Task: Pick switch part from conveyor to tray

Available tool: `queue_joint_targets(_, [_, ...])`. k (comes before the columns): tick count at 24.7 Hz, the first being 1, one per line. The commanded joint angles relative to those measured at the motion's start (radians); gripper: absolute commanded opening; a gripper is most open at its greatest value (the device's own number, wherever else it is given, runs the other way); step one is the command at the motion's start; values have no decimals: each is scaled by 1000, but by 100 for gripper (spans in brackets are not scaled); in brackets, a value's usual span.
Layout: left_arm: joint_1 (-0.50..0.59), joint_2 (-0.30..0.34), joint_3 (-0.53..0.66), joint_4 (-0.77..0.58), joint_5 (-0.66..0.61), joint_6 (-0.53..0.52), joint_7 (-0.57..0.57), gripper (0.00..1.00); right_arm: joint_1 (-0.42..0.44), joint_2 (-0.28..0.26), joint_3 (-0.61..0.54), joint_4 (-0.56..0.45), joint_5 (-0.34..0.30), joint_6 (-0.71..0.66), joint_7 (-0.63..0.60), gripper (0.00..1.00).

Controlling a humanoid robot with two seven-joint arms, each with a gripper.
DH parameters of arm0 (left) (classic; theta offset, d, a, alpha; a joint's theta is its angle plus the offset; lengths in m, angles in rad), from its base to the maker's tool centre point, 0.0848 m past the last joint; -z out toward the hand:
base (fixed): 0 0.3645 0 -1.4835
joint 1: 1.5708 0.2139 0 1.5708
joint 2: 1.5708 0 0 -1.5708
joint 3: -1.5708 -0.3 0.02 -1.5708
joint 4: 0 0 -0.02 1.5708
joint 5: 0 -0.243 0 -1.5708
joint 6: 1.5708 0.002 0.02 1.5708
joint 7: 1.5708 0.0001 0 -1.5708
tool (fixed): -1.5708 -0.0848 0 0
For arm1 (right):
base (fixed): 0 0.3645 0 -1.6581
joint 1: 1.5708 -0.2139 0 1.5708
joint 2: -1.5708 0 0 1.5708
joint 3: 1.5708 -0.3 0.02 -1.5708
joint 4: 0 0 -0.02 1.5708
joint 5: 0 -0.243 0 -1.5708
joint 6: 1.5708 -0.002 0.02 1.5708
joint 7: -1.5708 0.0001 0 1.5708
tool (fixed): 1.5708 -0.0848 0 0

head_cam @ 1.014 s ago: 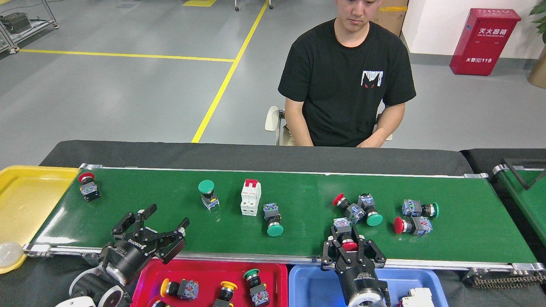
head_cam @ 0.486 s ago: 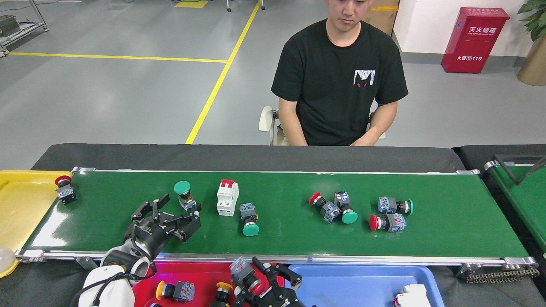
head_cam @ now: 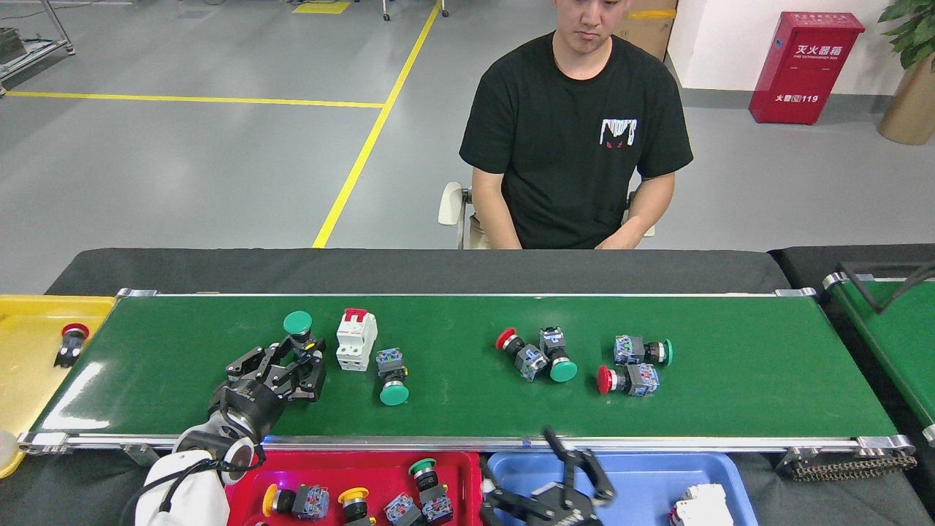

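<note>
Reaching over the conveyor point(head_cam: 467, 409) near its left end, the left hand point(head_cam: 288, 365) is nearly shut at a green-capped switch part point(head_cam: 299, 330); it should straddle the body squarely before pinching. The right hand point(head_cam: 562, 482), spread and empty, hovers over the blue tray point(head_cam: 643, 467), which holds a white breaker point(head_cam: 694, 508). The red tray point(head_cam: 350, 467) holds several button switches.

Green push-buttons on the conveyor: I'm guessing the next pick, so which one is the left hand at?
The upright green-capped one at the belt's left, beside the white breaker. The left hand is right at it; the other green buttons lie farther right.
</note>
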Motion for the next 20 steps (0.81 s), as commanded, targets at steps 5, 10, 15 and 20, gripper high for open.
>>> queue_joint_targets(5, [268,116,6,-385,154,-282,12,14,-1,0,-112,-19,-2,159,-38,100])
queue_joint_targets(10, [469,98,-5,-586,165,-282,11,100,-138,-17,-105,23,4,148,28,100])
queue_joint_targets(15, [469,80,-17,-585,163,-282,11,100,-282,-74,-49,119,0,7,143,100])
queue_joint_targets(20, [463,55,29,-562,172,7,12,100,-296,-71,-51,173,-3,-154,181,100])
